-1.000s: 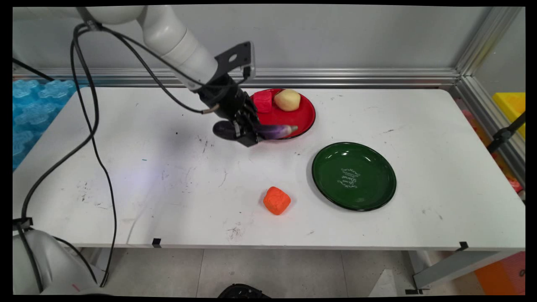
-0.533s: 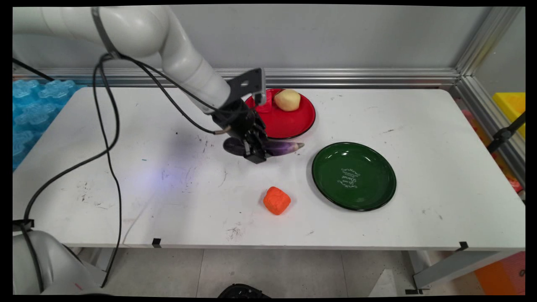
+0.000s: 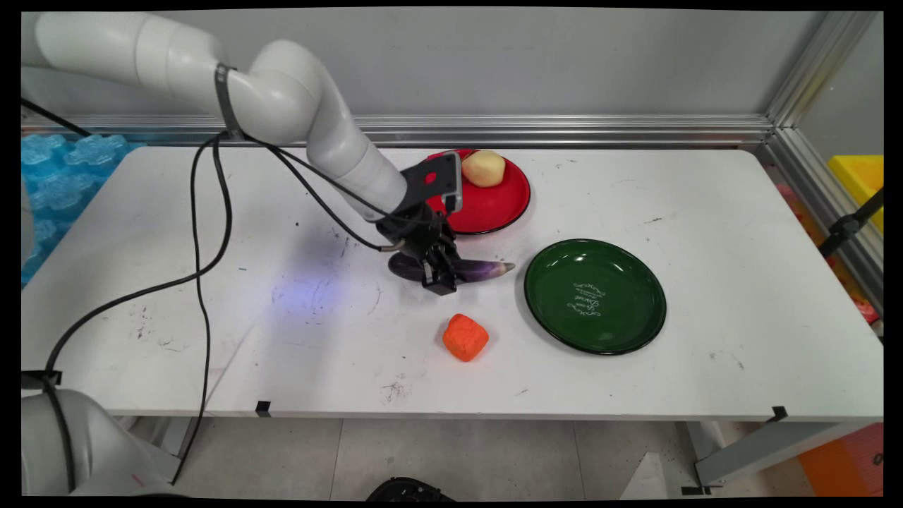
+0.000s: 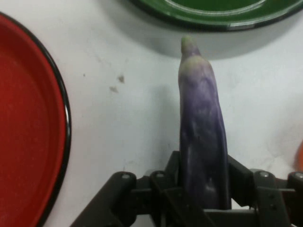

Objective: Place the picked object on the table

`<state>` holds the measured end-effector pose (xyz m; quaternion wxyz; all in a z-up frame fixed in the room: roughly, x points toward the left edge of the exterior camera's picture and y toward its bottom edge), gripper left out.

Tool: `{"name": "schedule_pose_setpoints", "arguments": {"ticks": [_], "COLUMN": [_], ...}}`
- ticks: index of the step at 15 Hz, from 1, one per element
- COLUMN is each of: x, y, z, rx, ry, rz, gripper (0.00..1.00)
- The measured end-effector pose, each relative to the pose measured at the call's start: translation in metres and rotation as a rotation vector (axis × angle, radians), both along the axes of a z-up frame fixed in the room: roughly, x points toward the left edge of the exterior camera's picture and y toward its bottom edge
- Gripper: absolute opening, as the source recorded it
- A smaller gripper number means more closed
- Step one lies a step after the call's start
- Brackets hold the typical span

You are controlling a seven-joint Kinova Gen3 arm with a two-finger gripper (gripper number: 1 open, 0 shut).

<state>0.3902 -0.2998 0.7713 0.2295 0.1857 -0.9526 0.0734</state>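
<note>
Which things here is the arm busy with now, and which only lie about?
Busy with:
- end effector, shut on the eggplant
- table under it

Lying about:
- red plate with a potato
- green plate
- orange block

Below me spreads a white table (image 3: 635,395), scuffed with dark marks. Behind it I see a plain grey wall (image 3: 564,63) with an aluminium rail (image 3: 600,129) along its foot. Grey floor tiles (image 3: 494,458) show under the near edge; blue foam (image 3: 56,176) lies off to one side.
</note>
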Motion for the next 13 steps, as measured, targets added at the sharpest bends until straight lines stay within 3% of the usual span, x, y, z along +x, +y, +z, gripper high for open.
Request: {"name": "schedule_pose_setpoints", "arguments": {"ticks": [5,6,13], "x": [0.001,0.000,0.001], "y": [-0.003,-0.003,-0.006], "z": [-0.022,-0.023,-0.014], "rx": [0.012,0.012,-0.004], "ry": [-0.009,-0.007,0.034], "rz": [-0.004,-0.007,-0.029], "gripper": [0.00,1.00,1.00]}}
